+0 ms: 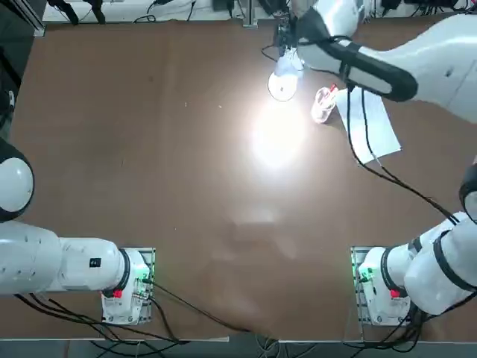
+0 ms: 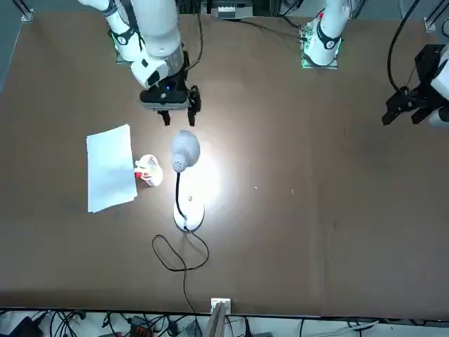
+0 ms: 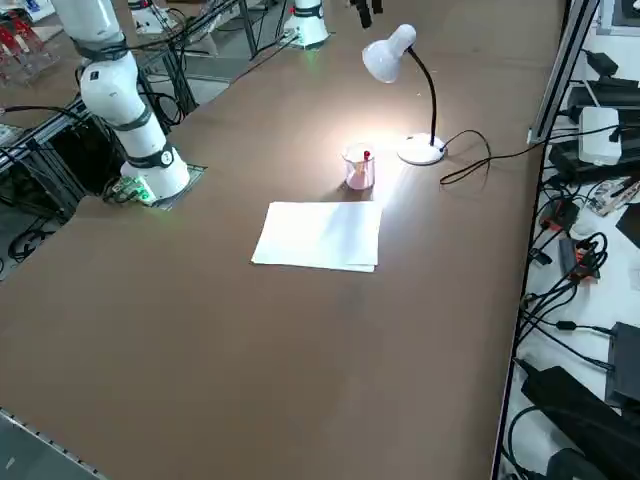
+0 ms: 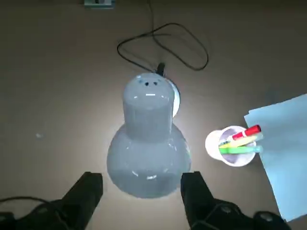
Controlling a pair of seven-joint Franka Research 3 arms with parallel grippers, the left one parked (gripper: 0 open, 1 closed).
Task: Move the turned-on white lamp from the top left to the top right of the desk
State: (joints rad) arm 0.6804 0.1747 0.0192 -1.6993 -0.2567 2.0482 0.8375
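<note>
The white lamp (image 1: 285,73) stands lit on the brown desk (image 1: 149,149), towards the far edge and a little right of the middle. Its round base (image 2: 189,216) is flat on the top and its head (image 2: 184,152) throws a bright patch onto the desk. A thin black cord (image 2: 179,256) loops from the base to the far edge. My right gripper (image 2: 178,112) hangs open above the lamp head (image 4: 147,143), one finger to each side of it and clear of it. It also shows as the right gripper (image 3: 365,10) high over the lamp (image 3: 390,55).
A clear cup (image 2: 149,170) with red and yellow items stands close beside the lamp, on the robot's right. A white paper sheet (image 2: 110,167) lies just to the right of the cup. Cables and boxes (image 3: 590,130) crowd the desk's far edge.
</note>
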